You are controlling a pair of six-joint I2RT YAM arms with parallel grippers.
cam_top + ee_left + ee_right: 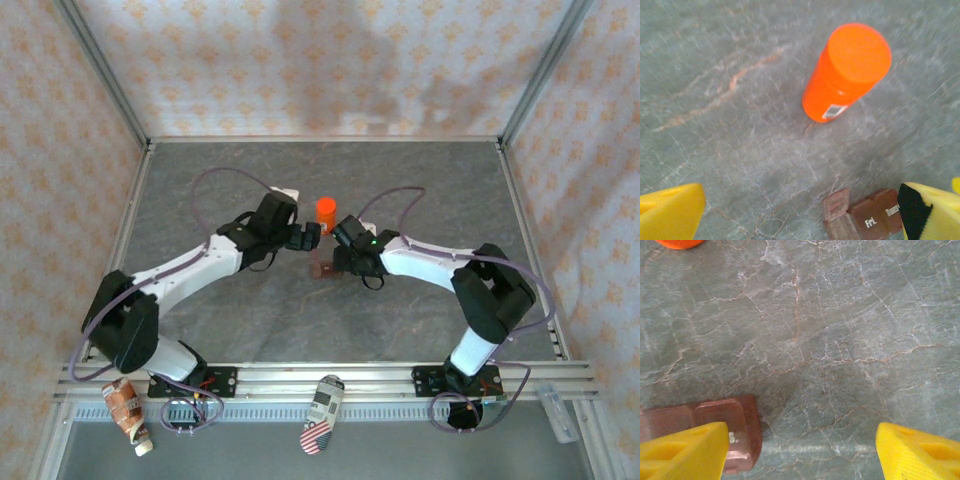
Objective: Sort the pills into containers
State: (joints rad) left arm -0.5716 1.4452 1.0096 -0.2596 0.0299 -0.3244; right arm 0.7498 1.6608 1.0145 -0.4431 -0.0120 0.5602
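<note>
- the bottle (326,210) stands upright near the middle of the table (430,190).
- the container box (322,266) lies in front of the bottle, close to it but not touching.
- the left gripper (309,237) sits left of the bottle and the right gripper (343,232) right of it, the right one low at the box.
- no pills show in the box's end compartment.
- a tube (128,410) and a flat object (322,413) lie before the table's near rail.

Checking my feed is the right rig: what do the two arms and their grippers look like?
The left arm and right arm have white links with black joints, each trailing a looping lavender cable. A green light glows on the right wrist. Seen from the wrist cameras, the left gripper and right gripper have bright yellow wedge fingers; one left finger carries a black patch.
</note>
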